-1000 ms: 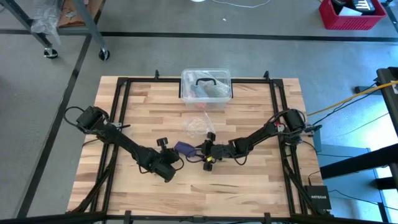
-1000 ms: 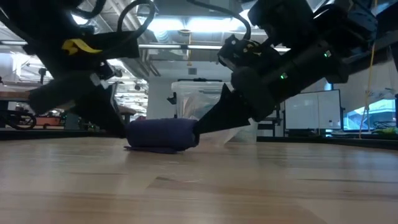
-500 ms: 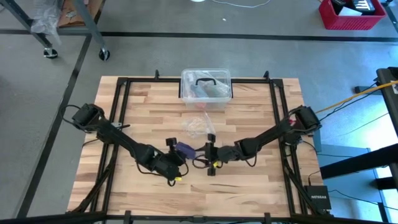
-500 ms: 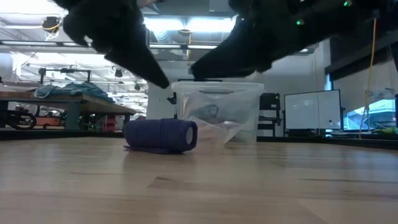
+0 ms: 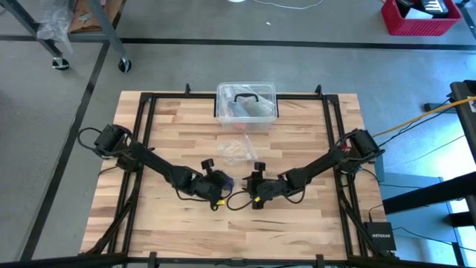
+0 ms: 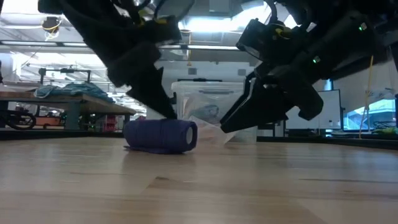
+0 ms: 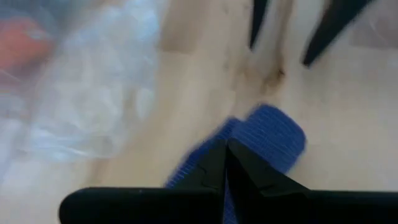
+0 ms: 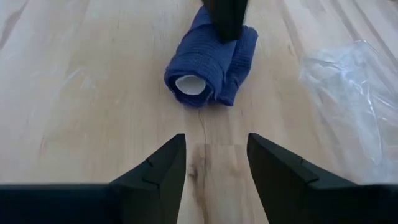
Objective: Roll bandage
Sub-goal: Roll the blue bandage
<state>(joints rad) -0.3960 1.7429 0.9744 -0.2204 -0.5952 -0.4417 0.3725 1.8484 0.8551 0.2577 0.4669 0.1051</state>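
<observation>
Table (image 5: pixel 297 134): wooden top; clear plastic box (image 5: pixel 246 102) at the far edge, crinkled wrapper (image 5: pixel 236 149) just in front of it.
Bandage (image 6: pixel 160 135): lies rolled into a fat cylinder near the table's middle, a loose tail underneath; rolling looks nearly finished.
Left gripper (image 5: pixel 216 184): has come back down from its raised position half a second ago; fingers closed, tips pressing the roll's top.
Right gripper (image 8: pixel 211 163): has lowered too; fingers parted, empty, just short of the roll's open end.
Meaning: probably a final tuck or press.
</observation>
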